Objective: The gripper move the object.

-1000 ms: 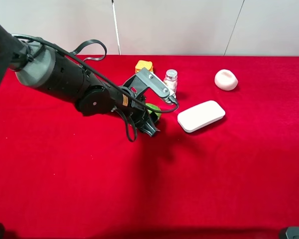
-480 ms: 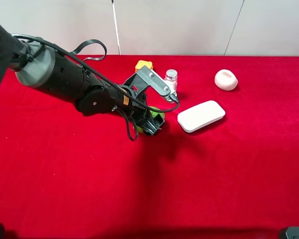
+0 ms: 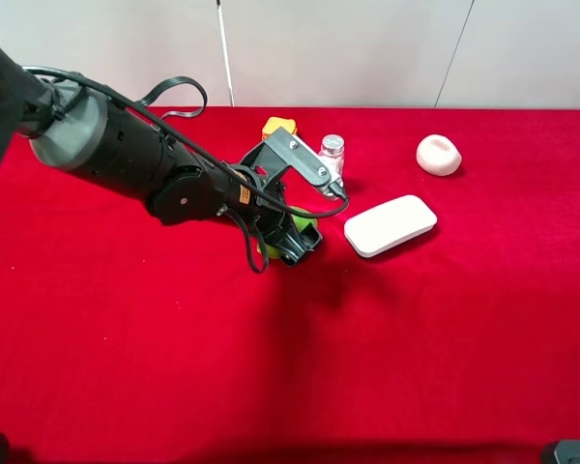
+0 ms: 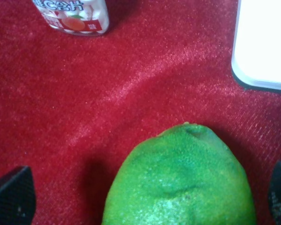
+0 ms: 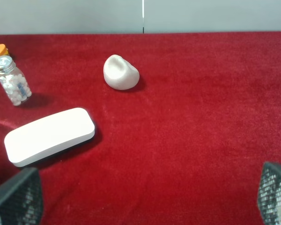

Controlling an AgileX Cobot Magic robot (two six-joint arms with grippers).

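The green lime (image 4: 182, 183) lies on the red cloth between the two dark fingertips (image 4: 11, 194) of my left gripper, with a gap on each side. In the exterior high view the left gripper (image 3: 292, 242) is low over the lime (image 3: 307, 226), which only peeks out beside the fingers. The jaws stand open around the lime without touching it. My right gripper (image 5: 145, 206) is open and empty, with only its mesh fingertips (image 5: 14, 197) showing; it is out of the exterior high view.
A white flat block (image 3: 390, 225) lies just right of the lime. A small pill bottle (image 3: 332, 158) and an orange object (image 3: 278, 127) stand behind the gripper. A pale pink lump (image 3: 438, 155) sits at the back right. The red table (image 3: 416, 338) ends at a wall.
My left gripper has opened over the lime, so the fingers now straddle it. The lime and the other objects have not moved.
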